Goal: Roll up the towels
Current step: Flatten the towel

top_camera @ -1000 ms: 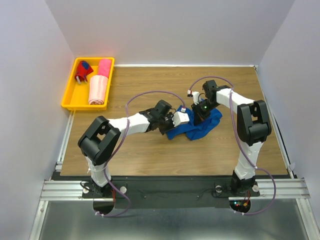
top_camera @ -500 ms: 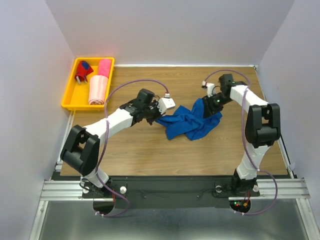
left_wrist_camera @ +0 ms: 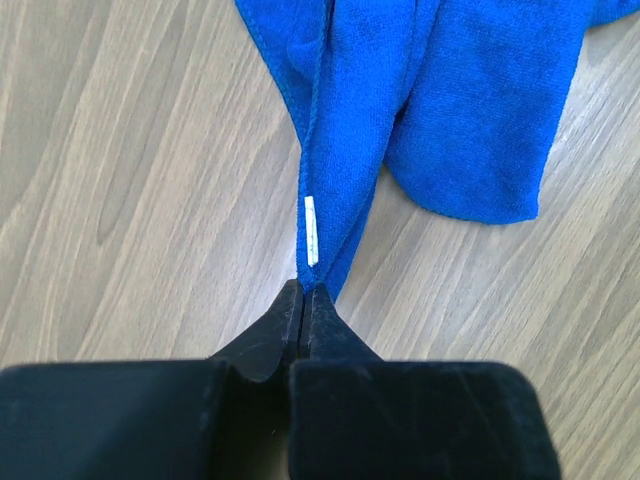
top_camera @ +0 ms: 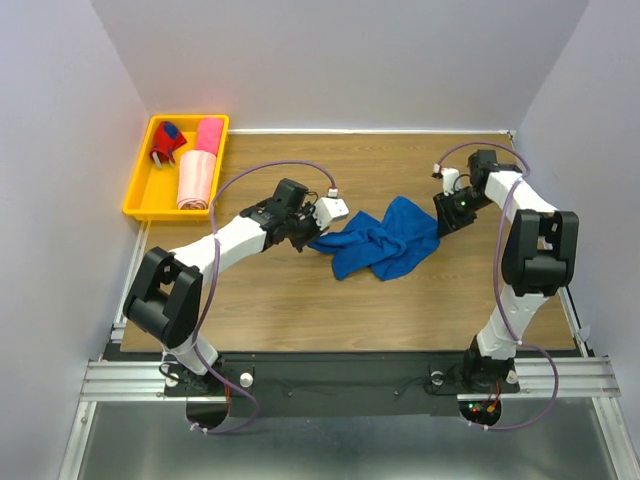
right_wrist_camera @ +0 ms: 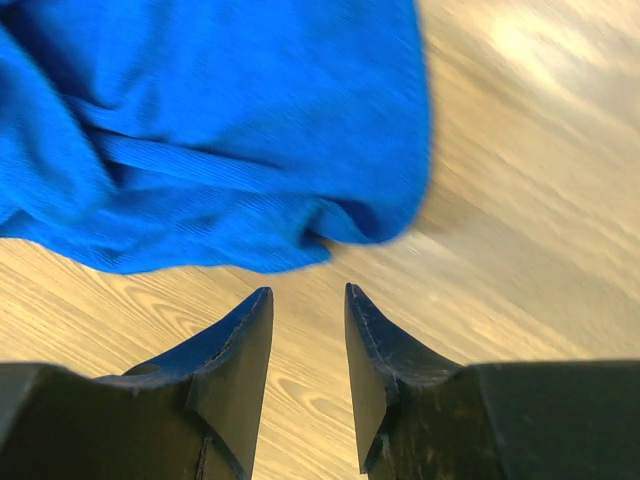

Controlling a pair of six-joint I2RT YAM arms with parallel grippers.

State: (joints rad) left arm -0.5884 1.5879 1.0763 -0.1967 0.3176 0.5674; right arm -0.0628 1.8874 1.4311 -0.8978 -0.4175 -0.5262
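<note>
The royal blue towel [top_camera: 385, 240] lies crumpled on the middle of the wooden table. My left gripper [top_camera: 308, 237] is shut on its left corner, next to a white label [left_wrist_camera: 310, 230]; the cloth [left_wrist_camera: 430, 90] stretches away from the shut jaws. My right gripper [top_camera: 441, 222] is open and empty, just right of the towel's right edge [right_wrist_camera: 200, 150], with bare wood between its fingers. The hot pink towel [top_camera: 209, 135] and the pale pink towel [top_camera: 197, 180] lie rolled in the yellow tray [top_camera: 140, 190] at the far left.
A red and blue object [top_camera: 167, 145] sits in the tray's back left corner. White walls close in the table on the left, back and right. Purple cables loop over both arms.
My right gripper has come away from the towel's middle and drawn back to the right, now open. The left gripper, after pulling the corner left, has held still for the last half second.
</note>
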